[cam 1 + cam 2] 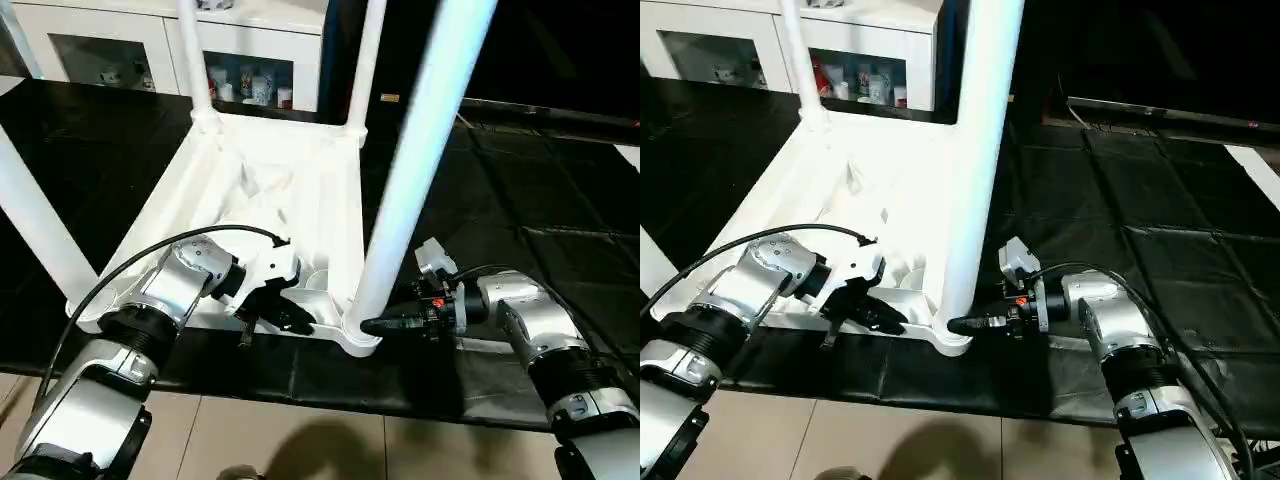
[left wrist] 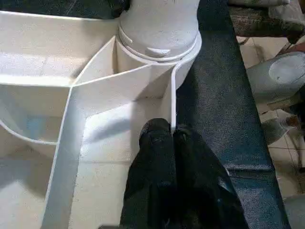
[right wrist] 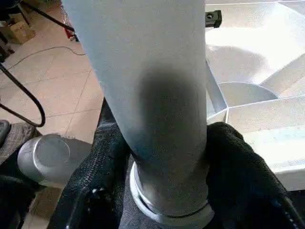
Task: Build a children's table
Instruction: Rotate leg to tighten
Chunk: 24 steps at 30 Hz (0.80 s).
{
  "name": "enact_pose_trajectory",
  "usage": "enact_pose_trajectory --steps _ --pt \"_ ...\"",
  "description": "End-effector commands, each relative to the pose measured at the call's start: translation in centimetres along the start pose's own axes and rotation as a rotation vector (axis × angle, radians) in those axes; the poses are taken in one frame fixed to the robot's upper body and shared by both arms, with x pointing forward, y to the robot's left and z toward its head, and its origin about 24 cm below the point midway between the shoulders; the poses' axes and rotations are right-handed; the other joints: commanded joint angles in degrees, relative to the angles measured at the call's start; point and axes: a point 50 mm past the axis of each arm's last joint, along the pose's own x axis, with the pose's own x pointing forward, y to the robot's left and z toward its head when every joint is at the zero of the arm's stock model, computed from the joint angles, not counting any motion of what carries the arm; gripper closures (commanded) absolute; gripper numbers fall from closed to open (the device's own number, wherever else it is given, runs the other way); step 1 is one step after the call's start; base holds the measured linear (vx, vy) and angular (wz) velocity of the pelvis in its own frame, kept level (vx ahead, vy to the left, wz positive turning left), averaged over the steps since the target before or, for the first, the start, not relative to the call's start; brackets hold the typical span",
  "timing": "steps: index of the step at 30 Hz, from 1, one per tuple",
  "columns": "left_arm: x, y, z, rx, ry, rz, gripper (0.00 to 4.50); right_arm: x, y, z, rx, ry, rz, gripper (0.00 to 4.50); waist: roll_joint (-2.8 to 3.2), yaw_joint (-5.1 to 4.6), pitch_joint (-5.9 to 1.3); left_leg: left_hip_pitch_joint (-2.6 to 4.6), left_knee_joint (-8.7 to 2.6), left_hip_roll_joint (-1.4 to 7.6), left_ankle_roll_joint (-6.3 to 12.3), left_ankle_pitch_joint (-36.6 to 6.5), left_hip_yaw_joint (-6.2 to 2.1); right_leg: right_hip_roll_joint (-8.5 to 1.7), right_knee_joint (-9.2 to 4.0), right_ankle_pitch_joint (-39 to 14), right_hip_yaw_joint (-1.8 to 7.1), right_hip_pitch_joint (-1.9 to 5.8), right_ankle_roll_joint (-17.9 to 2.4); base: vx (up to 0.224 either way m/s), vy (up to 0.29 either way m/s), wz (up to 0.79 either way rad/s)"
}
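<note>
Children's table point(image 1: 270, 190) upside down on black mat point(image 1: 520, 230), legs pointing up, white cabinet point(image 1: 150, 45) behind. Near-right leg point(image 1: 420, 170) seated in corner socket point(image 1: 362, 335). Right gripper point(image 3: 162, 157) clasping that leg's base, one finger each side. Left gripper point(image 2: 170, 138) pinched on thin rim wall point(image 2: 172, 102) beside same socket.

Smooth white plastic table point(image 1: 300, 190)

Home-like room — white glass-door cabinet point(image 1: 170, 50), tiled floor point(image 1: 300, 440)
</note>
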Motion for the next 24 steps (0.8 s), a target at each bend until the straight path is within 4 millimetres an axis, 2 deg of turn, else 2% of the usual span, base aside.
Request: enact_pose_trajectory --steps 1,5,7,10,11,12,13,14,15,16,17,19,20,24 --pt "0.2 0.2 1.2 0.053 0.005 -0.033 4.5 0.0 0.0 0.6 -0.009 -0.023 0.039 2.41 0.1 -0.31 -4.04 0.84 -3.49 4.37 3.24 -6.5 -1.69 -6.89 -3.87 -13.6 4.33 2.92 -8.8 0.0 0.0 0.0" --pt "0.6 0.7 0.9 0.004 0.01 0.05 4.5 0.6 0.1 0.0 0.011 -0.032 -0.005 2.45 0.08 -0.32 -3.99 0.93 -3.48 4.34 3.23 -6.6 -1.64 -6.79 -3.92 -13.8 4.33 2.79 -8.8 0.0 0.0 0.0" --pt "0.9 0.9 1.0 -0.013 0.0 0.079 4.5 1.0 0.1 -0.1 0.013 -0.025 -0.033 2.46 0.08 -0.3 -3.82 1.12 -3.57 4.4 2.77 -7.8 -1.65 -6.93 -4.24 -15.5 4.35 2.65 -8.6 0.0 0.0 0.0" --pt "1.9 1.6 1.6 -0.092 -0.053 0.176 4.5 2.2 -0.4 -0.4 0.032 -0.033 -0.174 2.49 -0.04 -0.63 -3.51 1.31 -3.84 4.49 1.51 -9.3 -1.92 -7.08 -4.57 -19.7 4.32 2.58 -7.6 0.0 0.0 0.0" --pt "2.3 1.8 1.8 -0.125 -0.073 0.212 4.5 2.7 -0.8 -0.4 0.044 -0.042 -0.244 2.5 -0.13 -1.14 -3.27 1.36 -3.95 4.08 0.56 -11.4 -2.11 -7.28 -5.38 -25.1 4.09 2.69 -6.3 0.0 0.0 0.0" --pt "2.9 2.1 2.0 -0.154 -0.089 0.248 4.5 3.3 -1.2 -0.4 0.067 -0.045 -0.323 2.5 0.05 -1.24 -3.36 1.53 -3.93 4.1 0.11 -11.5 -2.16 -7.4 -5.52 -26.0 4.16 2.66 -5.9 0.0 0.0 0.0" --pt "3.3 2.2 2.1 -0.17 -0.095 0.271 4.5 3.6 -1.4 -0.4 0.082 -0.043 -0.368 2.51 0.0 -1.85 -3.3 1.09 -4.09 3.99 -0.13 -11.9 -2.43 -7.45 -5.65 -27.1 4.0 3.01 -5.2 0.0 0.0 0.0" --pt "4.4 2.4 2.3 -0.21 -0.107 0.328 4.5 4.6 -1.9 -0.6 0.105 -0.024 -0.481 2.52 -0.1 -2.33 -3.3 0.93 -4.16 4.05 -0.48 -11.7 -2.49 -7.25 -5.61 -26.9 3.99 3.03 -5.0 0.0 0.0 0.0" --pt "4.7 2.4 2.4 -0.221 -0.111 0.342 4.5 5.0 -2.0 -0.6 0.108 -0.019 -0.512 2.53 -0.07 -3.25 -3.27 1.05 -4.15 3.93 -0.95 -13.0 -2.69 -7.28 -5.95 -28.4 3.72 2.88 -4.5 0.0 0.0 0.0" --pt "5.2 2.5 2.6 -0.234 -0.121 0.363 4.5 5.4 -2.1 -0.6 0.119 -0.02 -0.54 2.54 -0.07 -3.25 -3.27 1.05 -4.15 3.93 -0.95 -13.0 -2.69 -7.28 -5.95 -28.4 3.72 2.88 -4.5 0.0 0.0 0.0" --pt "5.5 2.5 2.7 -0.245 -0.129 0.381 4.5 5.8 -2.1 -0.5 0.13 -0.023 -0.561 2.56 -0.03 -3.59 -3.29 1.13 -3.79 3.39 -0.01 -13.1 -2.48 -7.31 -6.51 -30.0 3.8 2.81 -3.9 0.0 0.0 0.0" --pt "6.0 2.7 3.0 -0.266 -0.144 0.412 4.5 6.3 -2.3 -0.5 0.148 -0.023 -0.601 2.57 -0.03 -3.72 -3.23 1.18 -3.68 3.25 0.59 -12.7 -2.26 -7.09 -6.77 -30.2 3.85 2.57 -3.6 0.0 0.0 0.0" --pt "6.9 3.2 3.9 -0.313 -0.185 0.501 4.5 7.6 -2.5 -0.3 0.173 -0.009 -0.683 2.57 -0.22 -3.76 -3.26 1.36 -3.62 3.2 0.84 -12.4 -2.2 -6.78 -6.71 -30.0 3.77 2.42 -3.6 0.0 0.0 0.0" --pt "7.5 3.7 4.9 -0.336 -0.218 0.568 4.5 8.8 -2.6 0.1 0.158 0.007 -0.725 2.57 -0.1 -3.92 -3.16 1.92 -3.84 3.32 1.0 -14.7 -2.31 -6.8 -6.96 -30.0 3.69 2.14 -3.3 0.0 0.0 0.0"
